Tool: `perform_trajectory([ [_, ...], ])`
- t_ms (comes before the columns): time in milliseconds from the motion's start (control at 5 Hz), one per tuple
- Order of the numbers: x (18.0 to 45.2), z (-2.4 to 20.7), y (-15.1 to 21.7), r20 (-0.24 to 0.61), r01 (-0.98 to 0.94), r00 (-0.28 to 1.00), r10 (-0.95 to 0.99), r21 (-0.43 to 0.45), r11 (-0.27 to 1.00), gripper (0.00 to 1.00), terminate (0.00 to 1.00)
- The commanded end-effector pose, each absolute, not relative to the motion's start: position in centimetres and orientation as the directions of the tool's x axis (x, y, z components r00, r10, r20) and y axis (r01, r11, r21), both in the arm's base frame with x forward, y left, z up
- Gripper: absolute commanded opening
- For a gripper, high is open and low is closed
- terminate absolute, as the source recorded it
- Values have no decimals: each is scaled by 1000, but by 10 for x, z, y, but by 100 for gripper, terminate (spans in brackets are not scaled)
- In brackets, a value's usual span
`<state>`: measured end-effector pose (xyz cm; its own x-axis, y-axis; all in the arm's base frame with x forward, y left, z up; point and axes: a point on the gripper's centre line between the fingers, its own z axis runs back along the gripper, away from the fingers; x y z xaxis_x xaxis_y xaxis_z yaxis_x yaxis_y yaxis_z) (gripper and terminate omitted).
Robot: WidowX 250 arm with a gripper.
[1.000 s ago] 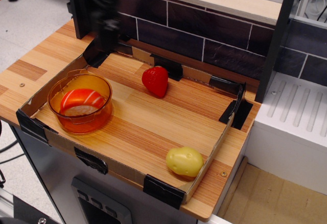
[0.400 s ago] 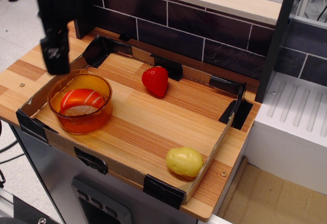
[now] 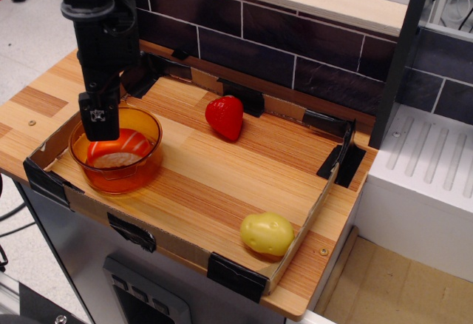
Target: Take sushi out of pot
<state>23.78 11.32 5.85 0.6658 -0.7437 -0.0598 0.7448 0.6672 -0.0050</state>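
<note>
**Gripper drops over the pot**

Since the frame a moment earlier, the black gripper (image 3: 99, 126) has shifted right and come down, so that its tip now overlaps the far rim of the pot (image 3: 145, 167) and covers the left end of the sushi (image 3: 123, 145). Nothing else has shifted.

That sushi lies inside the pot, orange-red top with white stripes up, whitish rice base showing at its near edge. From this angle the gripper reads as one dark block, so whether its jaws are spread or closed cannot be told, nor whether it touches the sushi.

Around them, the pot sits in the left near corner of a shallow cardboard tray (image 3: 299, 237) with black taped corners, laid on a wooden counter (image 3: 44, 91). A red strawberry (image 3: 225, 117) stands near the tray's back wall, well apart from the pot. A yellow potato (image 3: 267, 234) rests in the right near corner, just beside the tray's wall. Behind runs a dark tiled backsplash (image 3: 273, 43).

No brand, label or readable writing shows on any object.
</note>
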Motion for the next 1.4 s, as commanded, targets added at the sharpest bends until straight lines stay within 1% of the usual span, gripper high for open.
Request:
perform_trajectory([
  [0, 251, 56, 119, -69, 754, 656, -751, 79, 652, 100, 0],
  [200, 254, 53, 121, -76, 746, 666, -742, 83, 661, 100, 0],
  [800, 261, 31, 125, -111, 739, 673, -731, 104, 665, 100, 0],
  [1200, 260, 30, 126, -117, 745, 667, -736, 94, 660, 100, 0],
])
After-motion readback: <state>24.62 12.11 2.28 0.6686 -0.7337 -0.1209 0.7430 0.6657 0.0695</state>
